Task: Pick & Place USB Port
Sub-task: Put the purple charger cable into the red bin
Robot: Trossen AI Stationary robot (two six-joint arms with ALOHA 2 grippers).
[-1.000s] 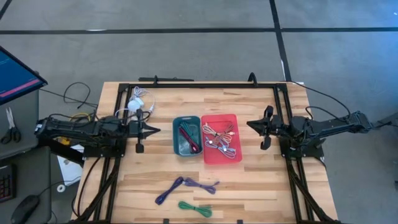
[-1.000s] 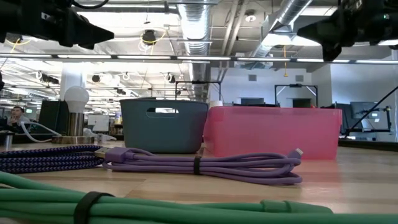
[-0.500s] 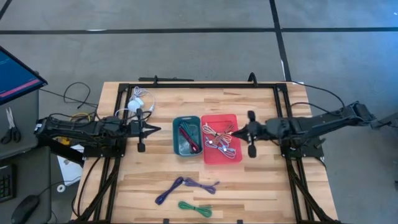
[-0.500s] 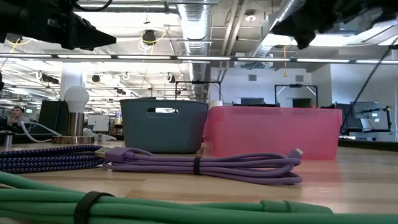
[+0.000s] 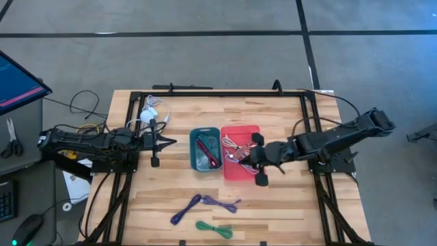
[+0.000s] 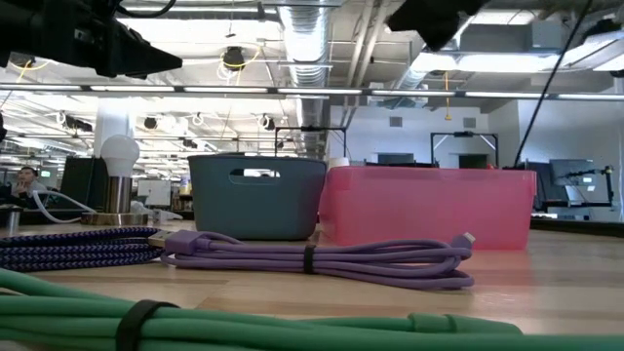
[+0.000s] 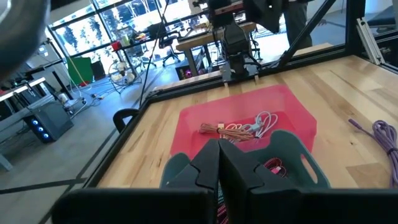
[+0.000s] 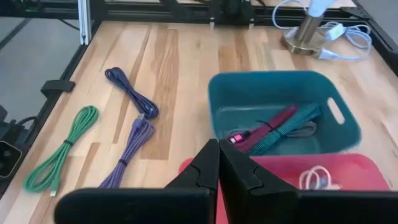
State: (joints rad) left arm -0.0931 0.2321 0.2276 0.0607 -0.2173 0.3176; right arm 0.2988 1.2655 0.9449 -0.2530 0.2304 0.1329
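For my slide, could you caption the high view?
Right gripper, shut, over the red bin; left gripper waits beside the teal bin.

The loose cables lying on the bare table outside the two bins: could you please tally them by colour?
Dark blue-purple cable: 1
Light purple cable: 1
Green cable: 1
Total: 3

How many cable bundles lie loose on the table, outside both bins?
3: a dark blue cable, a lighter purple cable beside it, and a green cable nearest the front edge. None looks hidden.
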